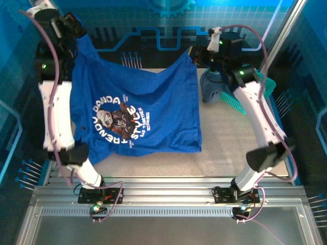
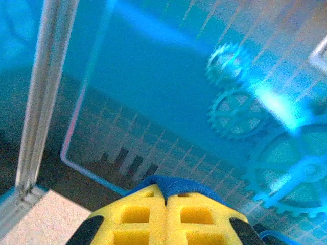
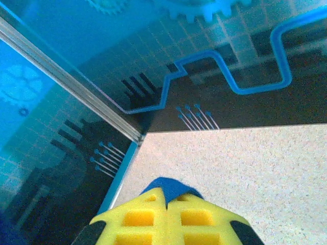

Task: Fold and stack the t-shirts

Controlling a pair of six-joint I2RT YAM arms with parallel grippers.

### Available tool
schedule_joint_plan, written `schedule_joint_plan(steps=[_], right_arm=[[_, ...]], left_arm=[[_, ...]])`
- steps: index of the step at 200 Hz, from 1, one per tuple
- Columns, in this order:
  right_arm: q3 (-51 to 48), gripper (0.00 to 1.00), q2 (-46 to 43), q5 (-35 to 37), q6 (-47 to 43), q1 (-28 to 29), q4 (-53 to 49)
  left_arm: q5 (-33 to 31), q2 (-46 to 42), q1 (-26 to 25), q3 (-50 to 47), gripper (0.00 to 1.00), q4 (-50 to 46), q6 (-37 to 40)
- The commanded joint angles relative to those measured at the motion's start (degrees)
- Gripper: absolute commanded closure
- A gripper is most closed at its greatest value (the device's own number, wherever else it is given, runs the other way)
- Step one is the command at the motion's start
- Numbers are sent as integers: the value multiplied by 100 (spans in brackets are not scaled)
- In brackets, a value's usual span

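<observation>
The royal blue t-shirt [image 1: 138,109] hangs spread between both arms, its cartoon chest print sideways and its lower edge resting on the table. My left gripper [image 1: 77,38] is shut on the shirt's far left corner; blue cloth [image 2: 176,184] pokes out between its yellow pads [image 2: 138,214]. My right gripper [image 1: 196,53] is shut on the far right corner, where a tuft of blue cloth [image 3: 171,185] shows above its pads [image 3: 202,217]. A duller grey-blue t-shirt [image 1: 212,87] sits bunched at the back right, behind the right arm.
A teal mesh basket [image 1: 232,102] lies tipped at the back right beside the grey-blue shirt. The speckled table [image 1: 230,143] is bare to the right of the hanging shirt. Enclosure walls and a metal frame post [image 3: 71,84] stand close behind both grippers.
</observation>
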Motion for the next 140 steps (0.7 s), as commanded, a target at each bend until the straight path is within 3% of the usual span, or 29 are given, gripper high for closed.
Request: schedule_joint_plan(steps=[1, 50, 71, 102, 120, 140], right_arm=[[1239, 100, 563, -454, 47, -116, 257], [3700, 100, 1893, -585, 281, -420, -198], [4438, 100, 2195, -629, 475, -621, -354], [4132, 100, 2009, -727, 533, -795, -416], [3431, 100, 1694, -847, 449, -783, -386], [2062, 100, 1128, -863, 309, -660, -305]], left_arm=[[1456, 359, 464, 763, 100, 84, -578], [2570, 288, 1205, 1064, 100, 1283, -1334], [2723, 53, 1360, 1187, 100, 1594, -1629], [2889, -624, 1340, 762, 100, 1517, -1816], [2838, -1489, 1319, -524, 100, 1488, -1712], [2789, -2581, 1183, -2575, 100, 1423, -1629]])
